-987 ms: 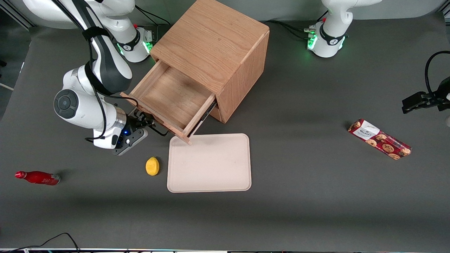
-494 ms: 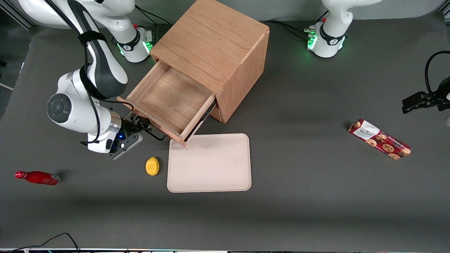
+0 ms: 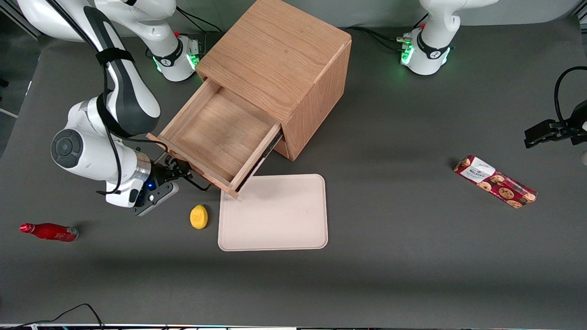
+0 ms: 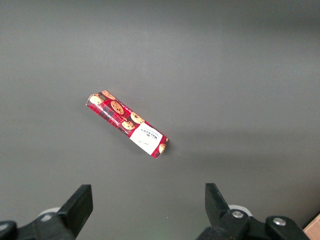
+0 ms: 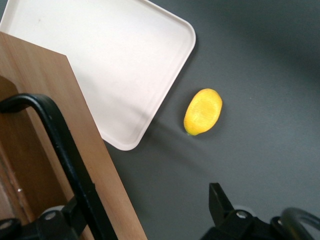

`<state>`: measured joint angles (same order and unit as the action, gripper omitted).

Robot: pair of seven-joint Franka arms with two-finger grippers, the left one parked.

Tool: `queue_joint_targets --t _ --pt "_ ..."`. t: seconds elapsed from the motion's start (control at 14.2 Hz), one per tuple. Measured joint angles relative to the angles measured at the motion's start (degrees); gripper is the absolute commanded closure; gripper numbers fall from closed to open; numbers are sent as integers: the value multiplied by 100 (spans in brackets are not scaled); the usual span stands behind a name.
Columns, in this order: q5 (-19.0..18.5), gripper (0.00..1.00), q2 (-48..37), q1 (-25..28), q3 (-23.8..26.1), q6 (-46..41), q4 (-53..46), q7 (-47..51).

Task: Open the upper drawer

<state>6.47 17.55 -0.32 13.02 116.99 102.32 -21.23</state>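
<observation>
The oak cabinet [image 3: 275, 50] stands at the back of the table. Its upper drawer [image 3: 215, 133] is pulled far out and shows a plain bare wooden tray. The drawer's front panel [image 5: 55, 100] and thin black bar handle [image 5: 60, 135] show in the right wrist view. My right gripper [image 3: 181, 173] is at the drawer's front, at the handle [image 3: 198, 184]. In the right wrist view the gripper [image 5: 147, 202] is open, its fingers wide apart. One finger [image 5: 75, 212] sits against the handle bar and the other finger [image 5: 220, 200] is over bare table. The lower drawer is hidden under the upper one.
A beige tray [image 3: 275, 213] lies just in front of the open drawer's corner and also shows in the right wrist view [image 5: 115, 60]. A yellow lemon [image 3: 198, 216] [image 5: 202, 111] lies beside the tray. A red bottle [image 3: 48, 231] lies toward the working arm's end, a cookie packet [image 3: 495, 181] [image 4: 127, 122] toward the parked arm's.
The upper drawer has slid farther out of the cabinet. My right gripper has moved with its handle, away from the cabinet and toward the working arm's end of the table.
</observation>
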Motion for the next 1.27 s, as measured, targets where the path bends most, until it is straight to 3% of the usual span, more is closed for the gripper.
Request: queue_joint_targets --t 1.27 --pt "-1 0 99 -18 -95 -329 -508 -97"
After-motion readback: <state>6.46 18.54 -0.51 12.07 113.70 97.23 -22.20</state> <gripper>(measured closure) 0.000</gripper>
